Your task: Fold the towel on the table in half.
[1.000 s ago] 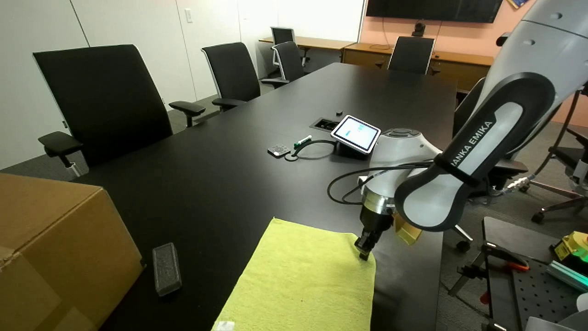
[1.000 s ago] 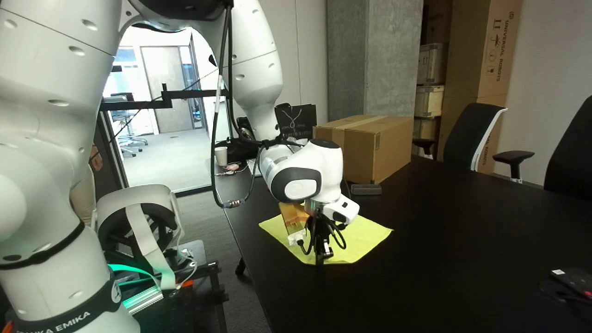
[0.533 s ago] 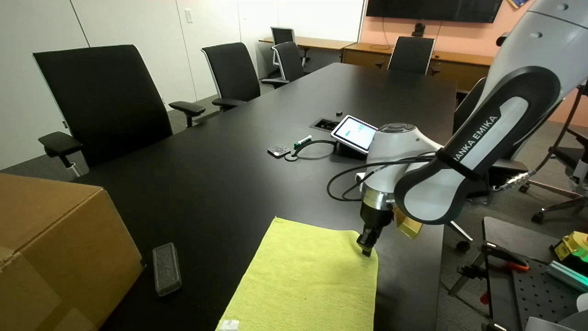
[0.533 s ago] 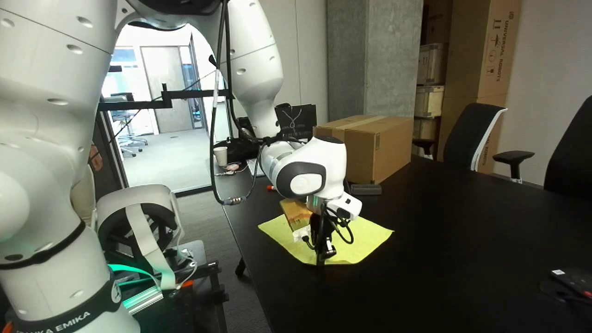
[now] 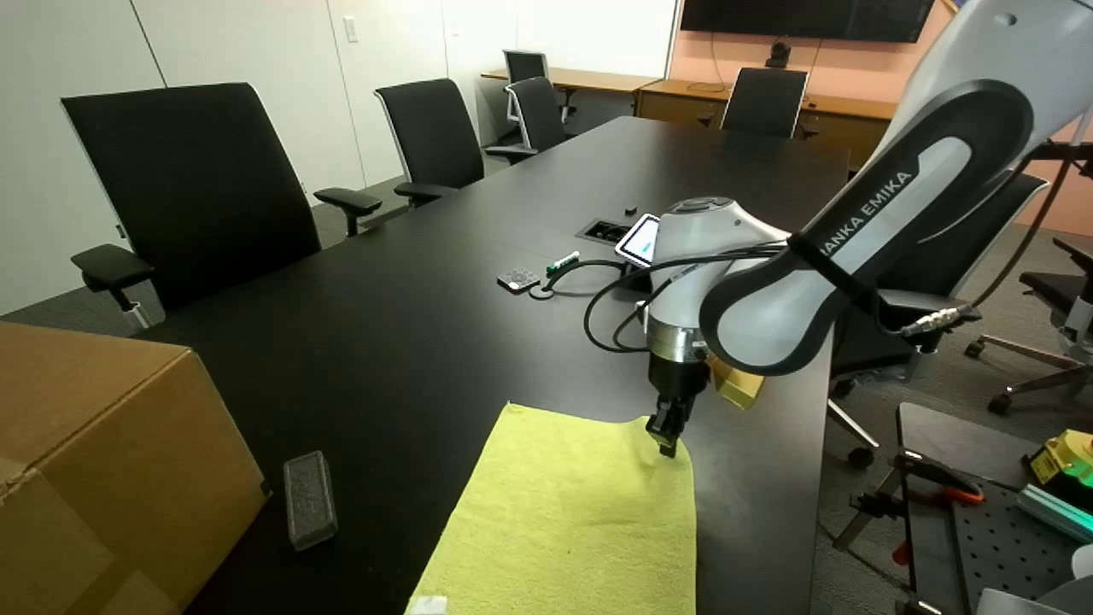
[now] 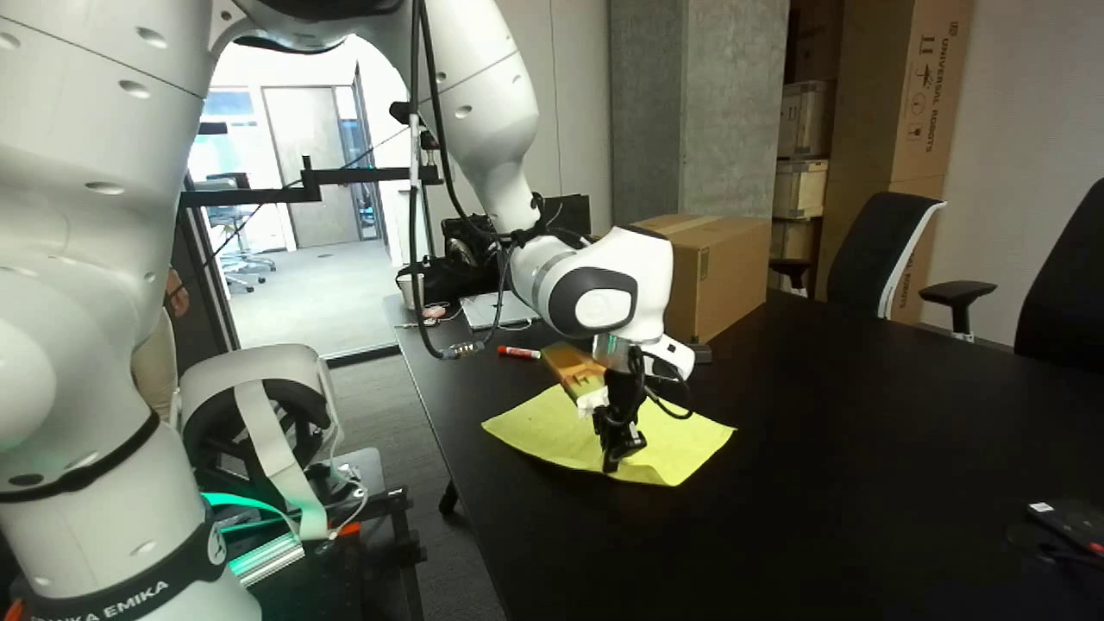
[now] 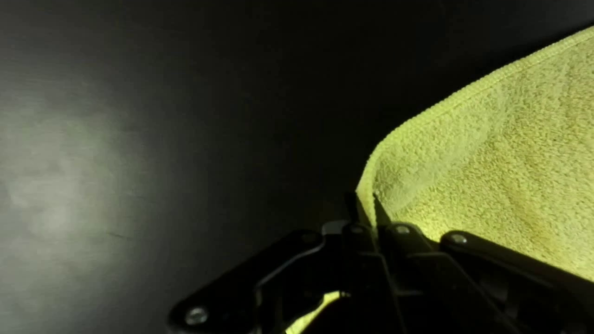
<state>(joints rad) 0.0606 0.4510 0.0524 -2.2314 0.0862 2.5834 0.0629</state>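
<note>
The towel [image 5: 564, 512] is a light yellow-green cloth spread on the black table [image 5: 384, 367]. It also shows in an exterior view [image 6: 690, 440] and in the wrist view [image 7: 519, 176]. My gripper [image 5: 668, 446] points down at the towel's far right corner area in that exterior view. In the wrist view the jaws [image 7: 366, 215] are closed on the towel's hemmed edge, which runs up between the fingertips. The held edge is raised slightly and curved, with the rest lying flat. The gripper [image 6: 614, 461] hides part of the towel's edge. The towel's near end is cut off in an exterior view.
A cardboard box [image 5: 154, 461] and a dark grey block [image 5: 310, 500] stand beside the towel. A tablet [image 5: 637, 243], partly behind the arm, and a green marker [image 5: 563, 262] lie farther along the table. A red marker [image 6: 517, 352] lies near the table's side edge.
My gripper has moved inward over the towel and slightly up, bringing the gripped edge with it. That edge now curves up off the table; the rest of the towel has barely moved.
</note>
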